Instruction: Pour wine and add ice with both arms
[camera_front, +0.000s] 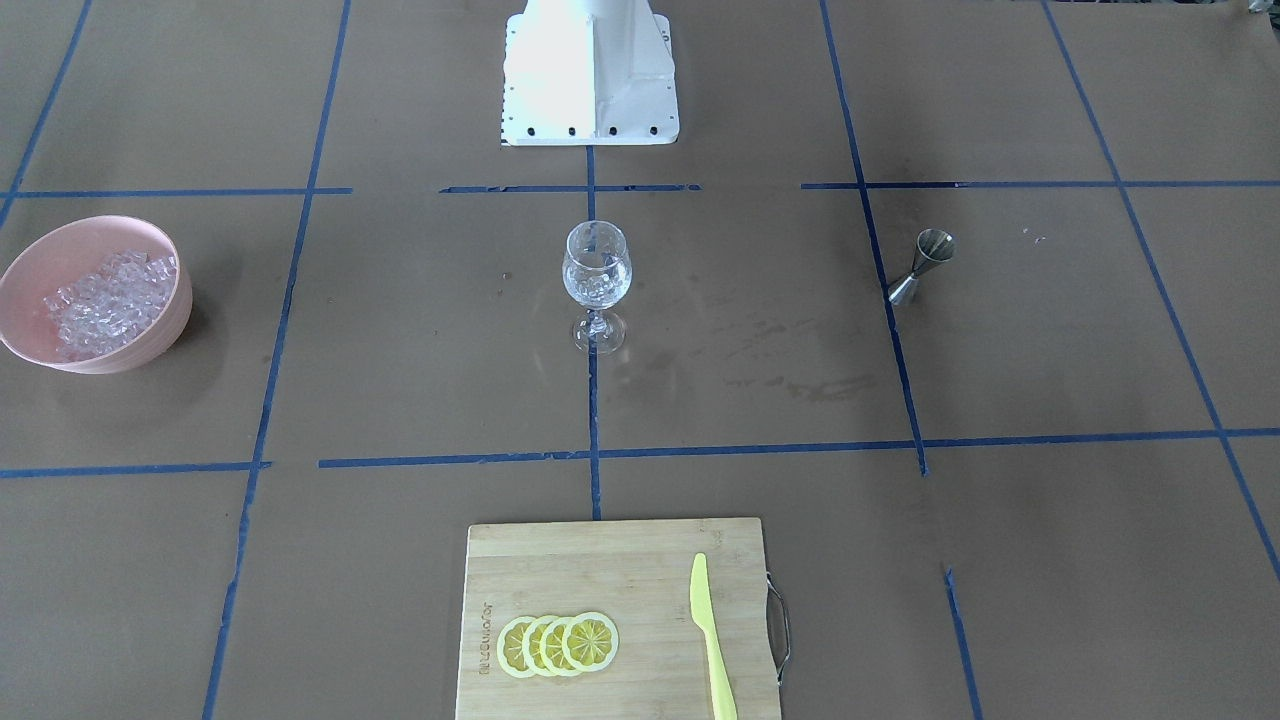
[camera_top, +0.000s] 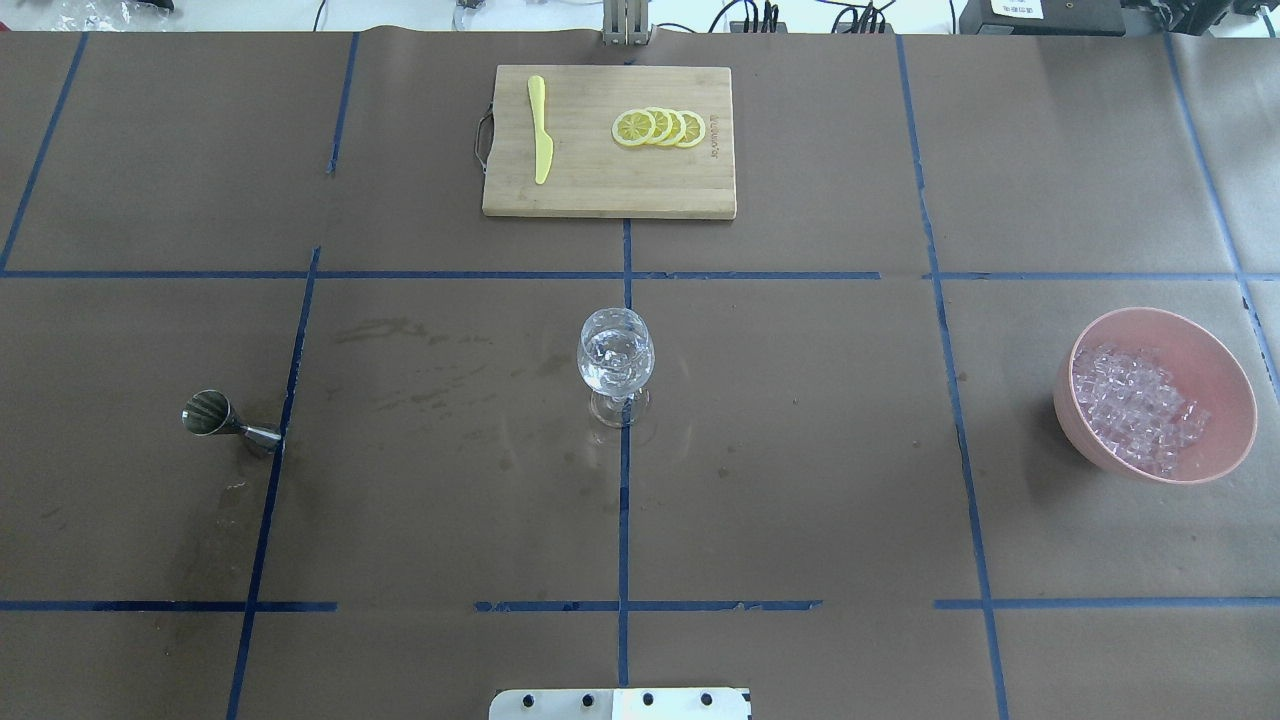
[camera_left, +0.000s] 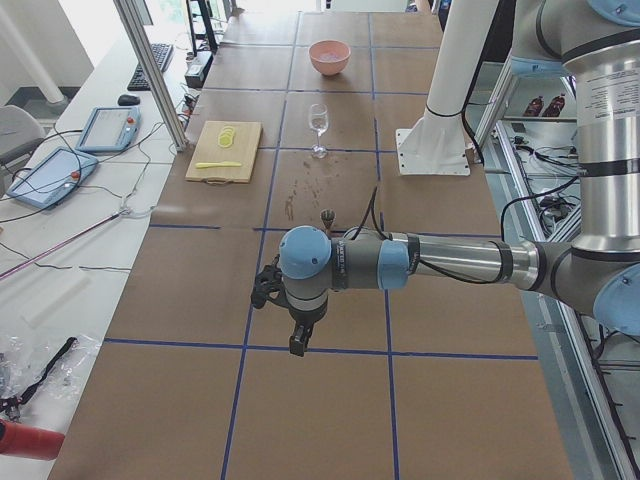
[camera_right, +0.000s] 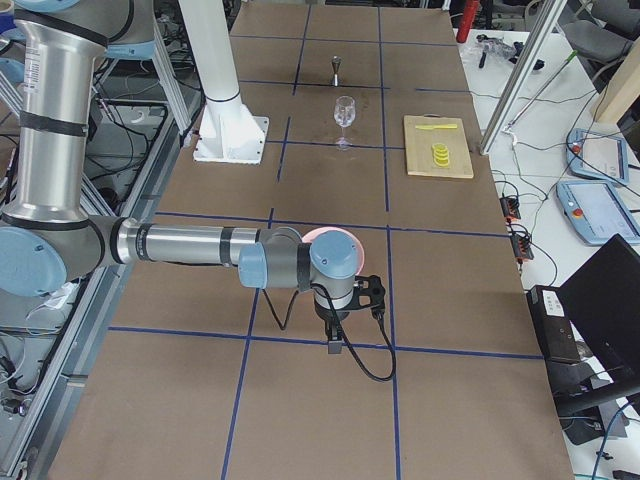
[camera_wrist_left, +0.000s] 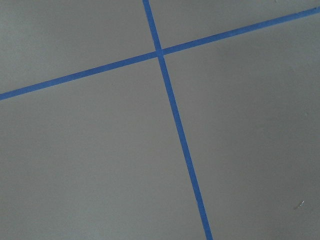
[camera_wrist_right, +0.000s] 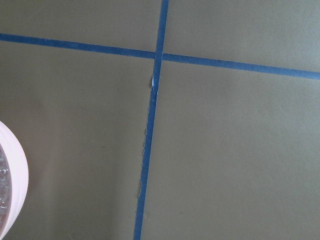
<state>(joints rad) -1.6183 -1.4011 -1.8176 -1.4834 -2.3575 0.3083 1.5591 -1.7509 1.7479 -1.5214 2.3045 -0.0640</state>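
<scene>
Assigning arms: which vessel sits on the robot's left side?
The steel jigger; the wine glass stands centre, the pink ice bowl on its right.

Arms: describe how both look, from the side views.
Left arm and right arm: silver-grey tubes, pale blue joint caps; the left bears a printed label. Left tool and right tool are black; a black cable loops from the right one.

A brown paper-covered table (camera_top: 800, 450), gridded with blue tape (camera_top: 624, 500), carries everything. The left gripper (camera_left: 297, 340) hangs over one end. Nearest beyond it stands a small steel double-cone jigger (camera_top: 215, 418), farther on a clear stemmed wine glass (camera_top: 616, 360), and farthest a pink round bowl (camera_top: 1063, 405), close to the right gripper (camera_right: 334, 338). A bamboo cutting board (camera_top: 600, 190) lies well aside of both grippers, opposite the white base plate (camera_front: 590, 110).
</scene>
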